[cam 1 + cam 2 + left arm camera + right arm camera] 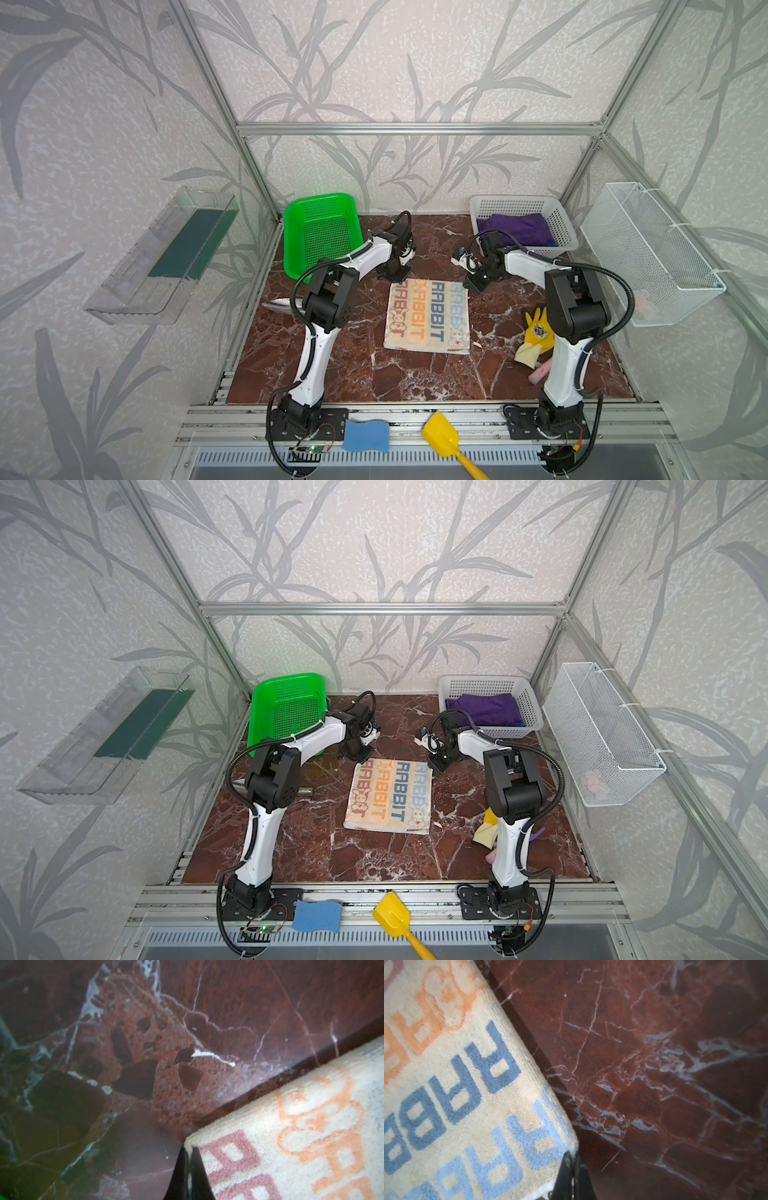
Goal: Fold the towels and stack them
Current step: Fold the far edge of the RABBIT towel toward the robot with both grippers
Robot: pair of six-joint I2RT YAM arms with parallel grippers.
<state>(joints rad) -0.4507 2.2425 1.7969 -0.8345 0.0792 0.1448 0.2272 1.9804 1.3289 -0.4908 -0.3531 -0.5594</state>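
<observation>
Printed towel (428,318) (388,798) lies flat mid-table, folded into a rough square, letters facing up. My left gripper (395,275) (188,1167) is down at its far left corner and my right gripper (473,286) (572,1167) at its far right corner. Both wrist views show the same thing: jaws pressed nearly together right on the towel's corner (291,1147) (456,1095), with only a thin pale sliver between them, so each is pinching the corner edge. The cloth looks flat on the red marble table (374,374), not lifted as far as I can tell.

Purple towel (515,228) (484,708) sits bunched in the white basket (565,232) at the far right. A strip of blue towel (550,242) (517,721) pokes out beside or under it, I can't tell which.

Green basket (320,232) stands tilted at the far left, behind my left arm. Yellow glove (536,336) lies right of the printed towel, partly hidden by my right arm. Blue sponge (365,435) and yellow scoop (442,436) sit on the front rail between my bases.
</observation>
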